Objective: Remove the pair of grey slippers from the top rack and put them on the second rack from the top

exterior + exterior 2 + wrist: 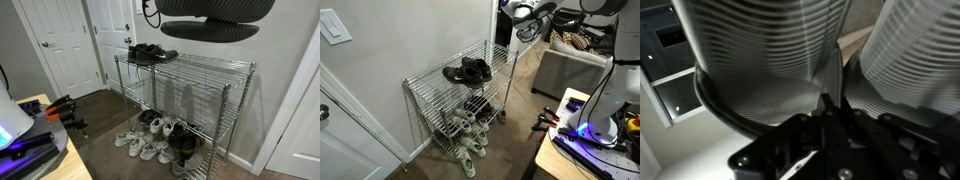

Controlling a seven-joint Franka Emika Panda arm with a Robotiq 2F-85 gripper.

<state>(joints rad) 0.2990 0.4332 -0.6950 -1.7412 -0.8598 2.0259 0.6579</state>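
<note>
My gripper [828, 105] is shut on the pair of grey slippers [760, 70], whose ribbed soles fill the wrist view on both sides of the fingers. In the first exterior view the gripper [150, 12] [525, 14] holds the slippers [212, 30] [532, 27] high in the air, above and beside the silver wire shelving unit. The top rack [205, 68] [435, 82] carries only a pair of black shoes [150, 53] [470, 70] at one end. The second rack from the top [195, 100] [435, 106] lies one tier below, and its contents are hard to make out.
White sneakers [140, 145] [465, 150] and dark shoes [180, 140] lie on the lowest tier and the floor. A white door [65, 45] stands beside the unit. A grey sofa [565, 70] and a wooden table with electronics [575, 130] are nearby.
</note>
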